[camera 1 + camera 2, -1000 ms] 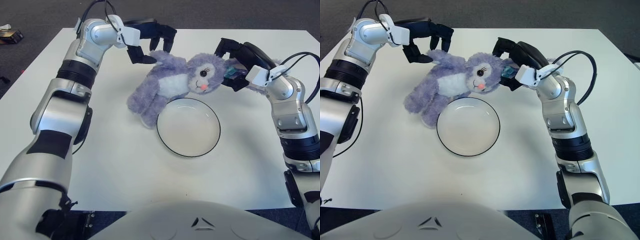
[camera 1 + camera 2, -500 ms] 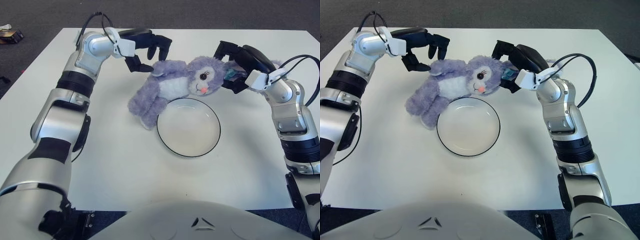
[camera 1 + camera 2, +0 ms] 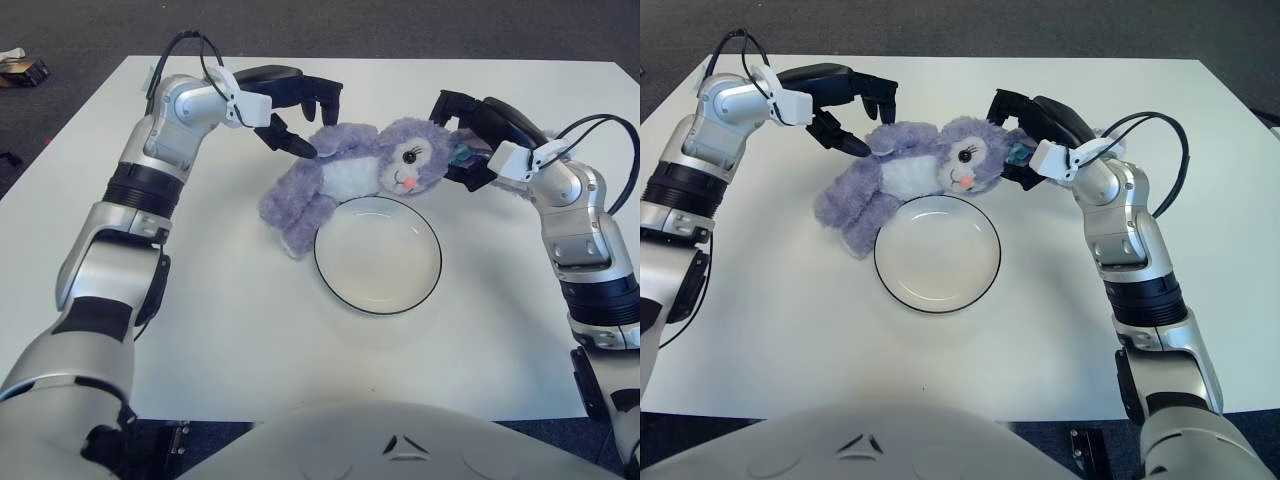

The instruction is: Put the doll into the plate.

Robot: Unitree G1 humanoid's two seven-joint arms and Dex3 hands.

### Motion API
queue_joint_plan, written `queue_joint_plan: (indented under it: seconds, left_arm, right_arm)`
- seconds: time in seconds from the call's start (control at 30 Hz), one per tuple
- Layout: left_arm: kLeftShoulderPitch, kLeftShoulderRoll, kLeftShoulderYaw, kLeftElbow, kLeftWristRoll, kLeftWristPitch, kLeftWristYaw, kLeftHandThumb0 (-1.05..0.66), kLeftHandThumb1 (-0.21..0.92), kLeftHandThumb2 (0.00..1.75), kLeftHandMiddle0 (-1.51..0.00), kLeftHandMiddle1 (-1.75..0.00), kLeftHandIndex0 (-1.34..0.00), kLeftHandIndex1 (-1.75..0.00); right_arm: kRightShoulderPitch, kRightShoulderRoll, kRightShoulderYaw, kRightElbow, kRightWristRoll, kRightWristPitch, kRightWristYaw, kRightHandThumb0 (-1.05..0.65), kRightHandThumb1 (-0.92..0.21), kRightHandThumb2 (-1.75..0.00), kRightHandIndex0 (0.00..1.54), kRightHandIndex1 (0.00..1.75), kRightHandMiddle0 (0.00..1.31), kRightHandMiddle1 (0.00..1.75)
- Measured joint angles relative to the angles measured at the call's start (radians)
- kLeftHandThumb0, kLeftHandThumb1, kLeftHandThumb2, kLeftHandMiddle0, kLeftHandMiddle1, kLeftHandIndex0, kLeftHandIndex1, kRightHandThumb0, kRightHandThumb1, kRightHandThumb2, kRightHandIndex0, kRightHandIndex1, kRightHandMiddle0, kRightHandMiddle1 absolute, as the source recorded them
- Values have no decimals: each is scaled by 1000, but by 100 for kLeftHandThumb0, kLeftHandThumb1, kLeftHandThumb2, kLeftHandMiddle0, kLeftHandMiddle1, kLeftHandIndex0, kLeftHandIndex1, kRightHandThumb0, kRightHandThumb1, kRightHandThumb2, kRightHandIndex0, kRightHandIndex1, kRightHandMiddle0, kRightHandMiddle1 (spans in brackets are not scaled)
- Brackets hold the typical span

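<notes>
White table (image 3: 250, 330), doll's (image 3: 345, 175) far ear behind right hand (image 3: 478, 130).

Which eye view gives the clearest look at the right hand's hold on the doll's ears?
The right eye view: the right hand sits near mid-frame, fingers curled round the doll's ears. The left eye view shows the same grasp, further toward the frame's right side. The left hand is at the doll's arm.
</notes>
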Motion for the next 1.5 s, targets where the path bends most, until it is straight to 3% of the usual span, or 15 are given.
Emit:
queue_joint_plan:
  seconds: [0.23, 0.37, 0.53, 0.63, 0.7, 0.8, 1.0, 1.2, 1.33, 1.4, 1.47, 1.5]
  left_arm:
    - [41, -20, -17, 8, 91, 1, 152, -52, 92, 12, -26, -87, -31, -79]
    - [66, -28, -25, 2, 112, 1, 195, -53, 92, 12, -32, -70, -33, -70]
    - [88, -29, -27, -18, 126, 1, 224, -54, 92, 12, -45, -27, -38, -46]
    - [96, -30, -27, -39, 136, 1, 239, -54, 92, 12, -47, -21, -39, -42]
    - [101, -29, -27, -51, 140, 3, 247, -54, 92, 13, -49, -15, -40, -39]
    - [112, -29, -25, -74, 146, 10, 272, -54, 92, 14, -51, -11, -42, -38]
    - [136, -29, -26, -104, 158, 17, 304, -54, 92, 16, -53, -10, -43, -38]
    - [147, -29, -26, -117, 167, 29, 315, -54, 92, 17, -54, -9, -44, -38]
    - [148, -30, -26, -125, 171, 30, 318, -54, 92, 18, -54, -8, -45, -38]
    - [148, -30, -26, -127, 173, 30, 319, -54, 92, 18, -55, -8, -45, -37]
    - [148, -30, -26, -127, 174, 30, 323, -54, 92, 19, -55, -8, -45, -37]
    - [148, -30, -26, -127, 175, 31, 324, -54, 92, 19, -55, -8, -45, -37]
  right_arm:
    - [-10, 0, 29, 73, -66, -42, -60, 42, -47, -112, 49, 175, 64, 175]
    - [-15, 3, 39, 100, -96, -54, -96, 41, -48, -111, 48, 175, 64, 175]
    - [-39, 17, 54, 149, -125, -64, -137, 41, -49, -108, 47, 175, 63, 175]
    - [-57, 28, 61, 184, -144, -64, -158, 41, -50, -108, 47, 175, 63, 175]
    - [-68, 32, 66, 205, -152, -64, -167, 12, -63, -76, 74, 175, 67, 175]
    - [-94, 39, 81, 252, -171, -63, -186, -1, -73, -54, 88, 175, 69, 175]
    - [-118, 43, 97, 313, -204, -59, -228, -8, -78, -43, 93, 175, 67, 175]
    - [-121, 45, 102, 347, -216, -61, -264, -11, -82, -37, 90, 175, 58, 175]
    - [-121, 45, 102, 354, -220, -62, -275, -32, -69, -75, 86, 175, 43, 172]
    - [-121, 45, 102, 355, -220, -62, -281, -35, -72, -69, 83, 175, 43, 166]
    - [-121, 46, 101, 355, -220, -61, -284, -35, -82, -50, 65, 173, 42, 159]
    - [-121, 47, 100, 355, -221, -59, -286, -35, -85, -44, 55, 159, 41, 157]
